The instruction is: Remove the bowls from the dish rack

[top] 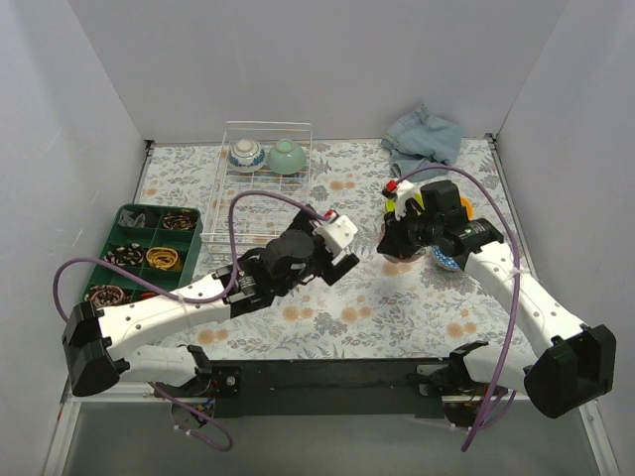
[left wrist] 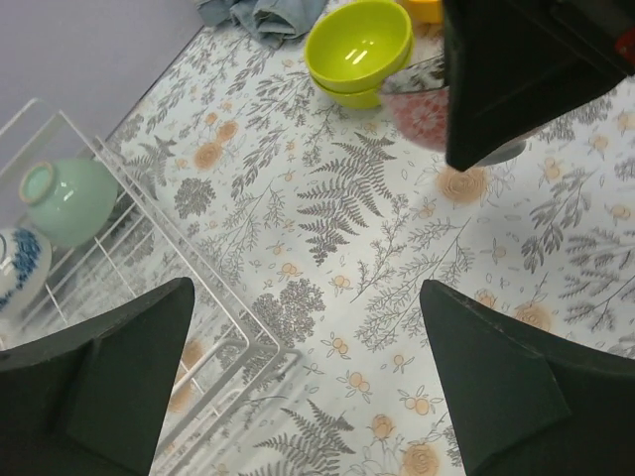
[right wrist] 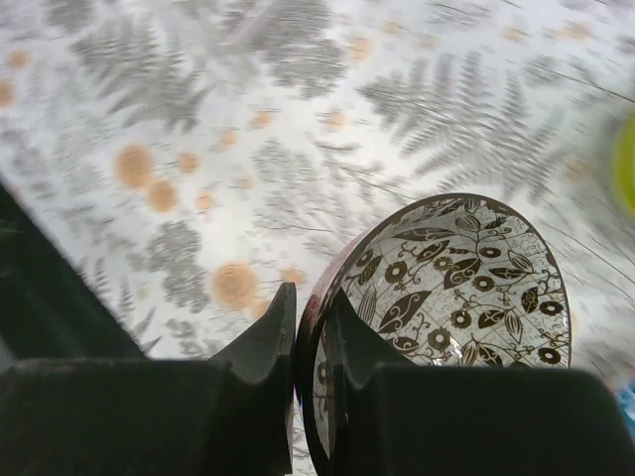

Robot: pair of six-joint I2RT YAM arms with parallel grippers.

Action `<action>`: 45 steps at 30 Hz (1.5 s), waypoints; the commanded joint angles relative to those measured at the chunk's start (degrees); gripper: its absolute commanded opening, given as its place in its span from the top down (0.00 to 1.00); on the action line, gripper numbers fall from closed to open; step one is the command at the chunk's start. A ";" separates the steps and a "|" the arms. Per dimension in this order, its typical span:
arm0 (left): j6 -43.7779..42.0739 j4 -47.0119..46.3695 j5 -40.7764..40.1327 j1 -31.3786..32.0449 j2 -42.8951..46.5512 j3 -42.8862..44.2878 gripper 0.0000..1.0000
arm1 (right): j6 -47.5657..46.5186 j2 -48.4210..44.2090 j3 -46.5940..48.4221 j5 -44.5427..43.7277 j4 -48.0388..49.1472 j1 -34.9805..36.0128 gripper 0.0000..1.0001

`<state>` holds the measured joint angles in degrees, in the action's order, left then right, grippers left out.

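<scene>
Heads up: your right pincer (right wrist: 310, 317) is clenched on just the rim of the patterned bowl (right wrist: 446, 297), one finger inside and one outside, out around 2 o'clock on the table (top: 327, 327). A pinch that thin lets the bowl swivel or slip if you swing fast. The lime green bowls (left wrist: 359, 45) sit just beside it, so a sloppy set-down could knock them.

Your left pincer (left wrist: 308, 288) is released, jaws wide, hovering near the right one, so watch for an arm clash. The dish rack (top: 263, 183) at 11 o'clock holds the pale green bowl (top: 287, 156) and the blue-and-white bowl (top: 246, 154). The cloth (top: 424, 139) at 1 and the compartment tray (top: 145, 230) at 9 aren't in the way.
</scene>
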<state>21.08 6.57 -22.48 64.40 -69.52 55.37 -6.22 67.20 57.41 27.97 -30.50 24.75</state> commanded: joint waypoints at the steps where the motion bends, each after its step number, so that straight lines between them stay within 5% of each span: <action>1: 15.37 4.15 0.86 -4.71 3.51 3.77 0.02 | 5.77 -1.81 -0.10 -29.47 1.06 -1.11 0.99; 7: 29.44 7.67 4.02 -9.12 7.20 3.17 0.02 | 12.71 1.53 -0.45 -48.07 0.79 -3.22 0.99; 20: 49.90 14.87 -0.81 -9.56 15.02 -3.24 0.02 | 18.79 10.14 -4.22 -53.28 8.96 -11.74 0.99; 27: 56.79 18.82 -1.16 -9.56 16.61 -4.40 0.02 | 20.19 12.08 -6.52 -51.08 13.80 -13.33 0.84; 37: 58.02 21.47 -1.07 -9.56 18.01 -4.13 0.02 | 22.21 11.12 -7.31 -49.86 15.47 -13.33 0.45; 45: 58.99 22.52 -1.43 -9.56 19.42 -4.57 0.02 | 23.18 5.14 -10.65 -41.96 14.24 -13.41 0.44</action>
<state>78.94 27.53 -22.28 55.18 -51.35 50.78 15.53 76.23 48.45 -18.65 -17.61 11.60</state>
